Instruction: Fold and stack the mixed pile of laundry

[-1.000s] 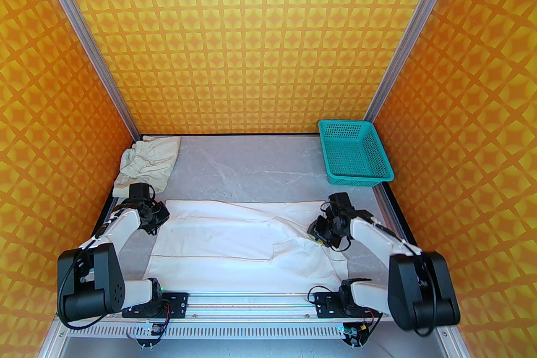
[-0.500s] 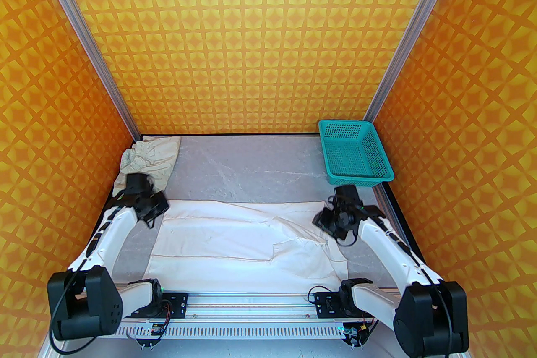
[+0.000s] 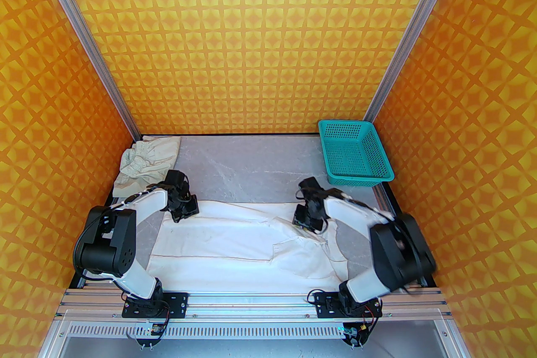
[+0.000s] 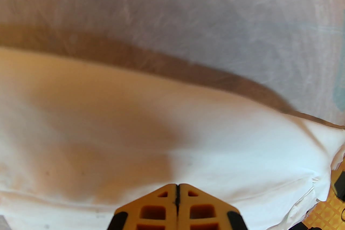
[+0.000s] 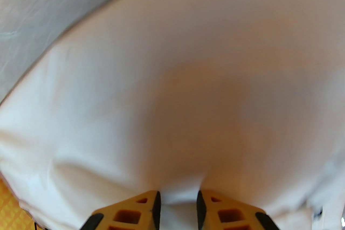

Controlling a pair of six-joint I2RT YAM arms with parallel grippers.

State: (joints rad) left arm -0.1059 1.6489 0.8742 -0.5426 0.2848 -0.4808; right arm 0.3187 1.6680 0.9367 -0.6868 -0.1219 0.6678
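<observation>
Looks like the step here is the first fold of the white long-sleeved shirt (image 3: 235,239). It's spread across the near half of the table (image 3: 251,167), with both arms at its far edge.

My take on doing it well: lift the two far ends together at the same height and carry them straight toward the near hem. Keep the cloth a bit taut between the arms so the edge lands straight. The right side needs more care, I think, since a sleeve lies bunched diagonally there and could get dragged into a lump. Lifting too high might also let the thin fabric slip out of the pinch.

The beige-cream piece (image 3: 147,163) sits crumpled in the far left corner, just beyond the left arm, and isn't folded yet. Worth keeping that arm off it.

Left gripper (image 4: 177,188): fingers pressed right together at the shirt's far left corner. On its wrist cam the cloth runs up to the tips with its edge off the table, so I read that as a pinch on the shirt.

Right gripper (image 5: 178,195): jaws a narrow gap apart with the shirt beneath them and nothing gripped, at the far edge toward the right.

The teal mesh basket (image 3: 340,122) is in the far right corner, apart from both.
</observation>
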